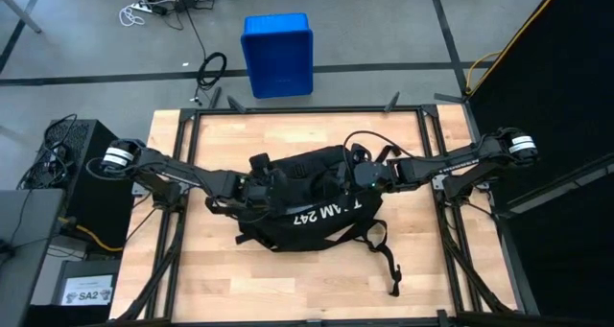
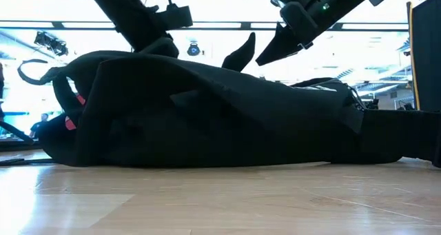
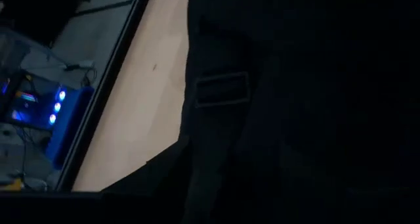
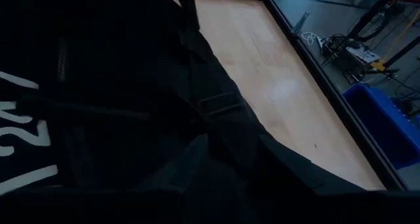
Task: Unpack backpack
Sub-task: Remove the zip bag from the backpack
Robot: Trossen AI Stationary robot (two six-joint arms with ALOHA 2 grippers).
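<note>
Backpack (image 1: 312,212) lies mid-frame on the desk (image 1: 211,279); left gripper (image 1: 257,188) and right gripper (image 1: 357,169) press in, the left part open, the right's finger state indiscernible.

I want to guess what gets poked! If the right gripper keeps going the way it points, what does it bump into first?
Most likely the backpack. The right gripper points down at its upper edge, and its wrist view is partly filled with black fabric. How near it is cannot be judged.
</note>
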